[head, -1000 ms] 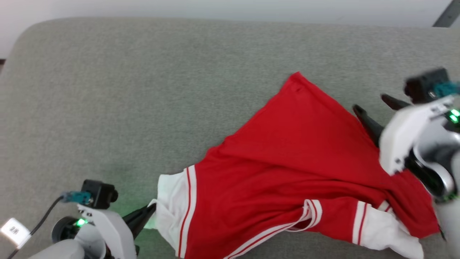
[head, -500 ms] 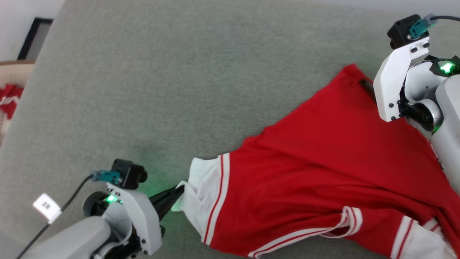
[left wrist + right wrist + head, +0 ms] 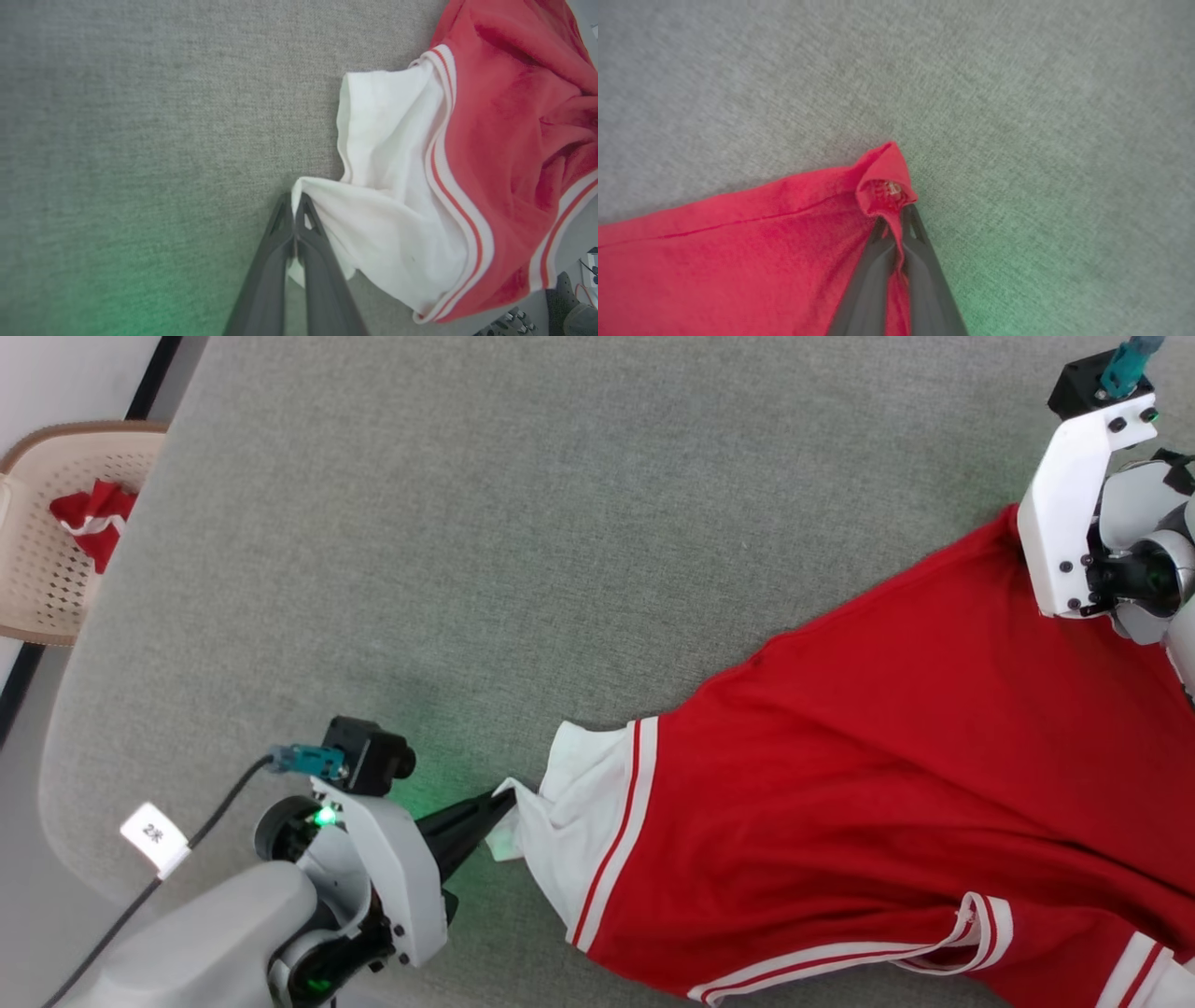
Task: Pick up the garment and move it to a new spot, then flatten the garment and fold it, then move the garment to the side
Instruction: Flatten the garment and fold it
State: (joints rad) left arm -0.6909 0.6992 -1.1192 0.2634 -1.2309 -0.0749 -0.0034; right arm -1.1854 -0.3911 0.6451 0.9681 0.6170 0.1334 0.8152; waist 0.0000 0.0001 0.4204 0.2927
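Your left gripper sits low left in the head view, fingers pressed together on the edge of the shirt's white sleeve. The left wrist view confirms it: both fingers are closed with a fold of white cloth caught at the tips. The rest of the sleeve fans out to the right, with red-white trim along it.

Your right gripper is clamped on a red corner of the hem. The right wrist view shows cloth pinched between the fingers and the corner curling over the tips. In the head view that arm's white bracket stands upper right, over the corner, hiding the fingertips.

The shirt lies on the grey pad, stretched on a diagonal between your two grippers, sleeve at lower centre, corner at upper right. The red body is mostly smooth, with creases near the lower edge. More striped trim shows bottom right. You can't tell whether any part is lifted off the pad.

A tan basket is far left beside the pad, with red cloth in it. There is a white tag on the left arm's cable.
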